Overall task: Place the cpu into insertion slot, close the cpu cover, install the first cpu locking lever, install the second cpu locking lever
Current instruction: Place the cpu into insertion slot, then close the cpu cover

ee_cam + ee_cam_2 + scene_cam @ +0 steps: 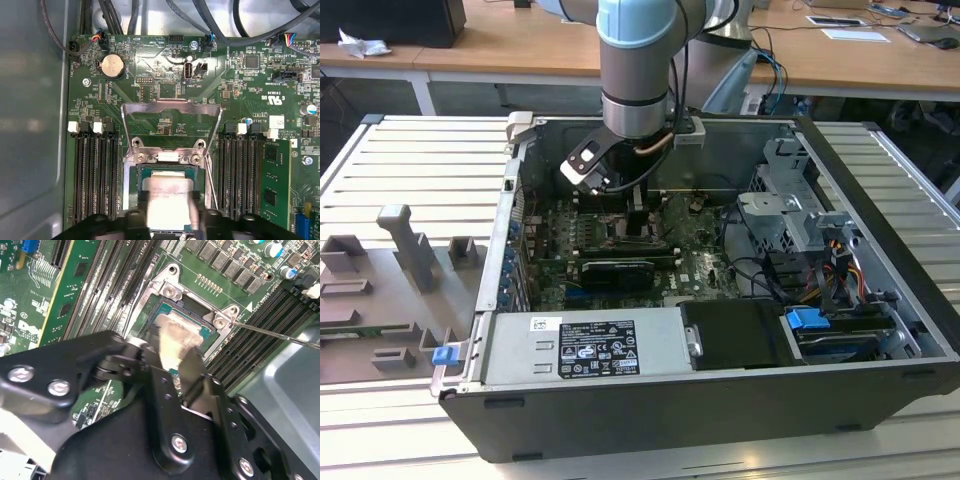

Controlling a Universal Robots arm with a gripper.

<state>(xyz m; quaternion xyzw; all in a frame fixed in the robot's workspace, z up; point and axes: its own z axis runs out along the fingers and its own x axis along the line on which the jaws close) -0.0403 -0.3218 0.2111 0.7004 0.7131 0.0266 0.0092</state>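
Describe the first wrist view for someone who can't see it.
A black claw straddles a pale square cpu at the dark socket of a green board. Beyond it the silvery cover stands flipped open, with memory slots on both sides.

Robotics lab or electronics test workshop. Open-sided computer case (670,420), with motherboard (150,65) and cabling laid bare inside it; slatted metal table (410,150) beneath the case; grey moulded fixtures (410,250) beside the case, on the exterior view's left; robot arm (635,70) reaching down into the case; wooden desks (520,45) with papers behind the case.
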